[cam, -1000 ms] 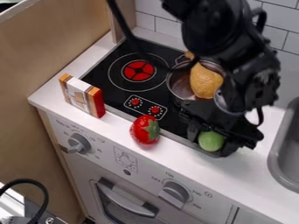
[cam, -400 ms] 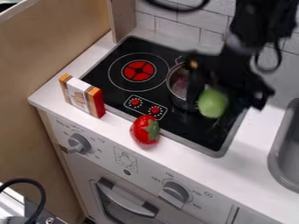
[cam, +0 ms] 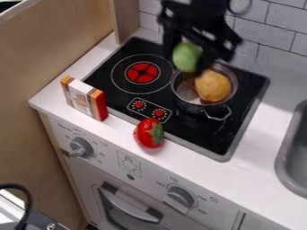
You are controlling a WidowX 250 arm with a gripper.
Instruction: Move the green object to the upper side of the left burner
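My gripper (cam: 190, 57) hangs over the back of the black stovetop (cam: 210, 134), above the rear rim of the metal pot. It is shut on the green object (cam: 186, 57), a rounded thing held up in the air between its fingers. The left burner (cam: 142, 72), a ring with a red centre, lies to the left and a little in front of the green object.
The metal pot (cam: 201, 106) on the right burner holds a yellow-orange object (cam: 212, 85). A red strawberry (cam: 148, 133) and an upright box (cam: 85, 99) stand on the front counter edge. A grey sink (cam: 295, 152) is at the right.
From the stovetop's front right corner, the gripper has lifted the green object and carried it up and left, past the pot. The pot and its contents are now largely uncovered.
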